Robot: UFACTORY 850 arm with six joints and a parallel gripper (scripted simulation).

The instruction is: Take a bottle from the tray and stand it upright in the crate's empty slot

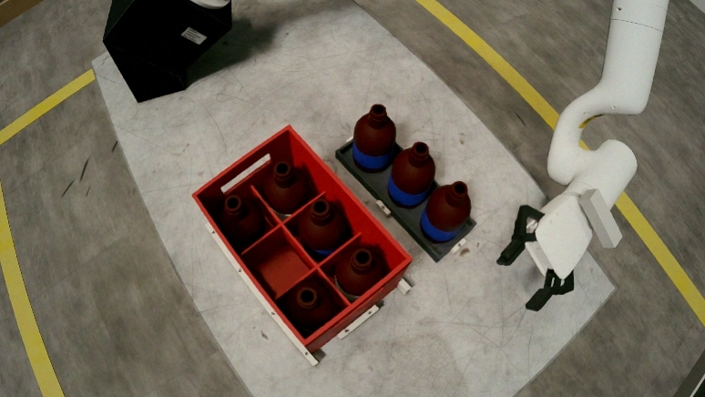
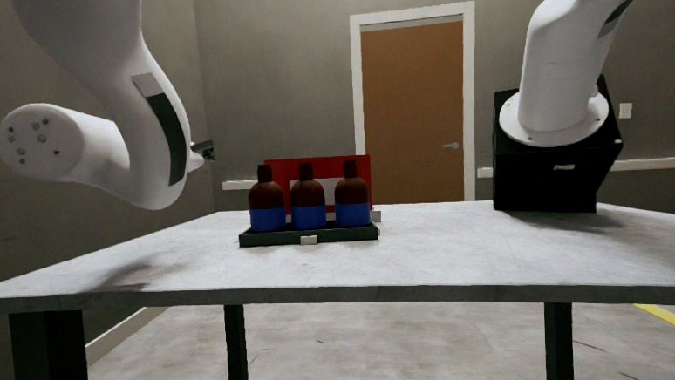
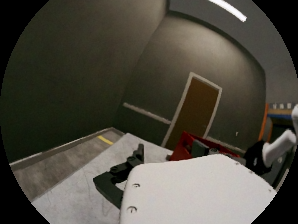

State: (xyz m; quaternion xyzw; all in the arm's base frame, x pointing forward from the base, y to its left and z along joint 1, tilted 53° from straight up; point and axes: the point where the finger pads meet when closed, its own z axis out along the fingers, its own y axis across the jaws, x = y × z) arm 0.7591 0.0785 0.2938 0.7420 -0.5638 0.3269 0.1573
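A red crate [image 1: 360, 308] [image 2: 321, 166] with six slots stands on the table. Five slots hold dark red bottles, and the middle slot on the left side [image 1: 279, 266] is bare. To its right a dark grey tray [image 1: 367, 179] [image 2: 282, 237] holds three upright bottles with blue bands: a far one [image 1: 373, 135], a middle one [image 1: 412, 172] and a near one [image 1: 446, 209]. My gripper [image 1: 522, 281] is open and empty. It hangs above the table to the right of the tray, clear of the near bottle. The lower part of the wrist view is filled by the gripper's white body.
The black robot pedestal [image 1: 162, 44] [image 2: 552, 179] stands at the table's far left corner. The white arm [image 1: 591, 162] reaches over the table's right edge. The grey table [image 1: 444, 335] has its edge close behind the gripper.
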